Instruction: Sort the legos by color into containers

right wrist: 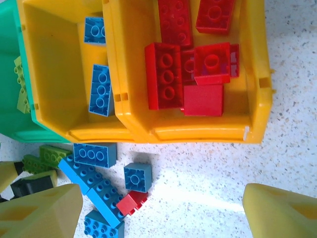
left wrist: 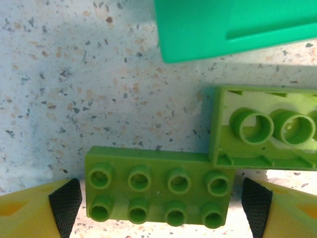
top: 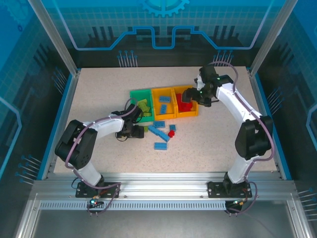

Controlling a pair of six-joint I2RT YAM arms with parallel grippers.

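Three glossy plastic bins stood joined in a row on the speckled table: one green bin and two orange. The middle bin held two blue bricks, both flat with hollow undersides up. The right bin held a jumbled heap of red bricks. I counted about six, one tipped so that a smooth side faced up. Lime pieces lay in the green bin, too crowded to count.

In front of the bins a loose cluster lay on the table: about five blue ones, some overlapping, and one small red brick touching them.

The right fingers, blunt yellow wedges, hung wide apart over the right bin, with nothing between them. The left fingers, yellow with black pads, were spread to either side of an eight-stud lime brick lying flat near the green bin's corner, a sliver of gap at each pad. A second lime brick touched its far right corner, turned to show a hollow underside with round tubes.
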